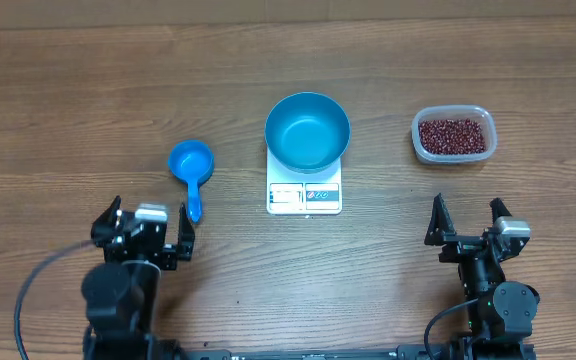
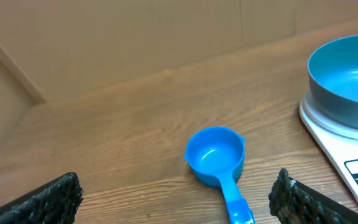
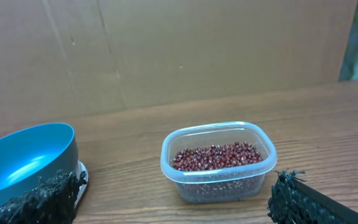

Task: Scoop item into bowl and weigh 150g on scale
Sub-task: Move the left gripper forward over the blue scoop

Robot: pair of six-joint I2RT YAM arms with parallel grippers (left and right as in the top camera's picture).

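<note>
Bowls: one, a round deep blue bowl (image 1: 307, 131) with smooth sides, sitting right on the scale, its inside showing plain blue.
Scales: one, a small flat white square kitchen scale (image 1: 304, 195) at mid-table, display strip on the edge facing the arms.
Beans: too many to count! A loose heap of small dark red-brown beans (image 1: 453, 135), all inside the tub.
Tubs: one, a clear plastic rectangular tub (image 1: 416, 135) with rounded corners, to the right of the bowl and apart from it.
Scoops: one, a small blue plastic scoop (image 1: 191, 165), cup up, to the left of the scale, its handle pointing back at the left arm.
Table: one brown wood-grain table (image 1: 68, 100) carrying everything.
Left arm: raised at the near edge, the left claw (image 1: 149, 212) aimed at the scoop, jaws spread wide, nothing between them, short of the handle tip.
Right arm: near edge too, the right claw (image 1: 466, 205) facing the tub, jaws fully apart, gripping nothing, well apart from the tub.
Hard to see: the bowl covers most of the scale's top, and the display figures are too small to read.
Cut off: the left wrist view loses the scoop's handle end at the bottom and part of the bowl and scale at the right. The right wrist view clips the bowl at the left. The overhead view clips both arm bases.
</note>
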